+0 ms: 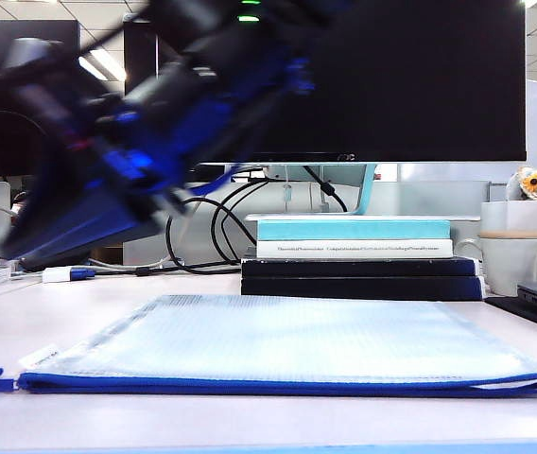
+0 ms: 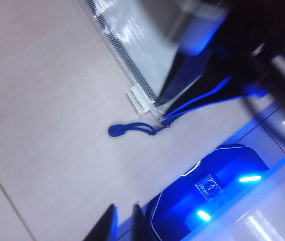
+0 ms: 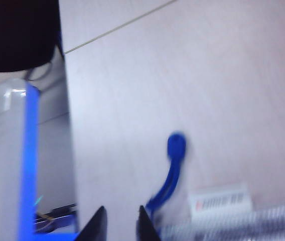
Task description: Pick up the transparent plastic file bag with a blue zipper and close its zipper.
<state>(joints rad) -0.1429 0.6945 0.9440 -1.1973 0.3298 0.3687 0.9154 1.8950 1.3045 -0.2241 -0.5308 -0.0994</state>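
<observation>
Nearest, the file bag lies flat on the tabletop, zipper forward, cord pull trailing leftward, reachable by the left tool and right tool, both slightly spread, empty.

File bag flat on table; stacked books behind.

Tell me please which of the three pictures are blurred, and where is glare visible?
Exterior view: the arm at upper left is smeared by motion, the file bag stays sharp. Left wrist view: glare on the bag's mesh, the right gripper above it blurred. Right wrist view: soft all over, cord pull included.
</observation>
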